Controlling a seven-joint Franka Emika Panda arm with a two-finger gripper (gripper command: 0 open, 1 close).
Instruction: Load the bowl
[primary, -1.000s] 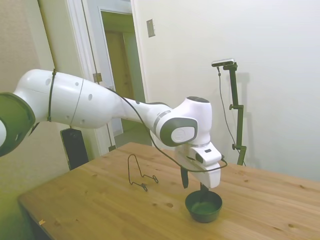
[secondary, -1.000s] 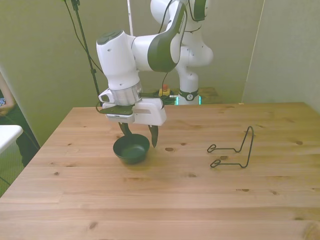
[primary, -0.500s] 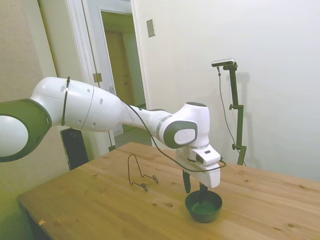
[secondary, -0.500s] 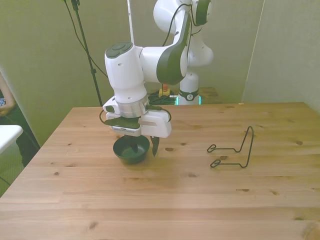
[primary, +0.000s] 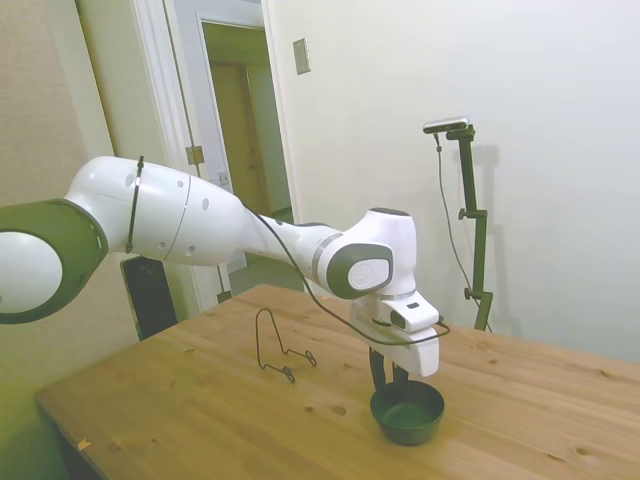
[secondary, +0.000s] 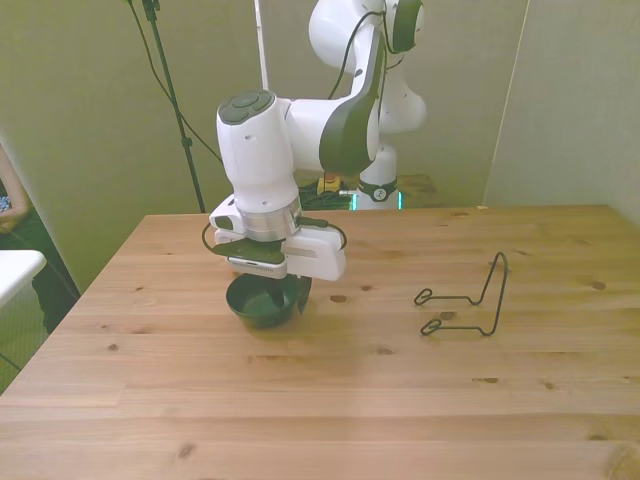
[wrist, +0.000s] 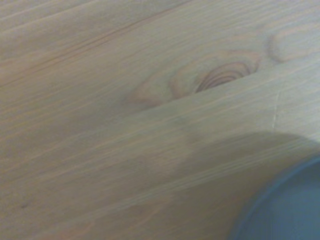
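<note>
The dark green-black bowl (primary: 408, 415) stands upright on the wooden table (primary: 200, 410), toward the front view's left (secondary: 262, 308). My gripper (primary: 388, 372) is low over the bowl's rim, on the side nearer the wire rack. One finger is inside the bowl and one outside, and they look drawn in on the rim. In the front view the bowl partly hides the finger tips. The wrist view has only a blurred arc of the bowl (wrist: 290, 210) and table grain. The bowl looks empty.
A thin black wire rack (secondary: 470, 300) stands on the table toward the front view's right, also in the side view (primary: 280, 350). A person's arm (secondary: 5, 200) and a white object (secondary: 15, 270) sit off the front view's left edge.
The gripper has come down from just above the bowl to its rim, and its fingers have drawn closer together. The bowl has not moved.
</note>
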